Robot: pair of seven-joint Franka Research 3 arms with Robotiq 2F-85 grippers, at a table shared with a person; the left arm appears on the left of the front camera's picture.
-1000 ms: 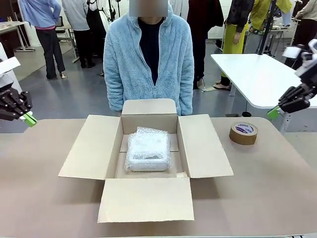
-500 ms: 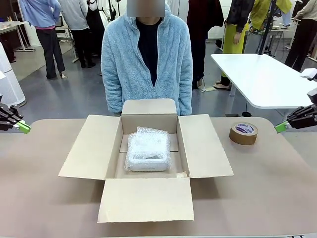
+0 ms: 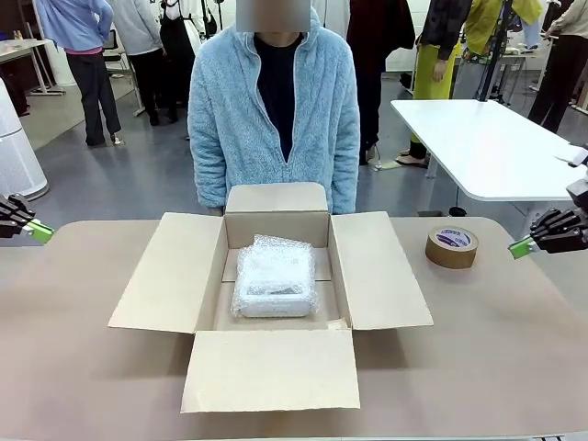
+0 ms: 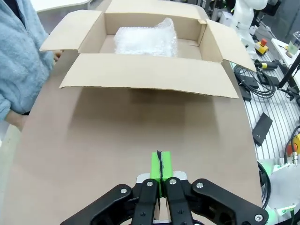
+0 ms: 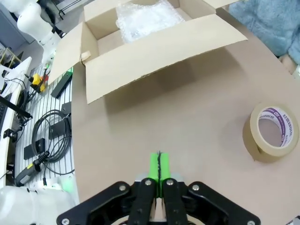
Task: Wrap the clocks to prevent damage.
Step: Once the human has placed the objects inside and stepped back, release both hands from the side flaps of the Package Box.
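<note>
The clocks [image 3: 274,277] lie as one whitish bundle in clear bubble wrap on the floor of an open cardboard box [image 3: 386,276] at the table's middle. In the left wrist view the clocks [image 4: 146,40] show beyond a box flap [image 4: 150,75], and in the right wrist view the clocks [image 5: 147,18] show at the top. My left gripper [image 3: 39,231] hangs shut and empty at the far left edge, its green pads [image 4: 160,166] pressed together. My right gripper [image 3: 520,247] is shut and empty at the far right, well clear of the box.
A brown tape roll [image 3: 451,246] lies right of the box, near my right gripper, tape roll [image 5: 273,132]. A person in a light blue fleece [image 3: 276,110] stands at the far side behind the box. Cables and gear lie off the table's near edge [image 5: 42,131].
Both arms have drawn outward and lower toward the picture's edges; the left gripper now barely shows. The box, clocks and tape roll have not moved.
</note>
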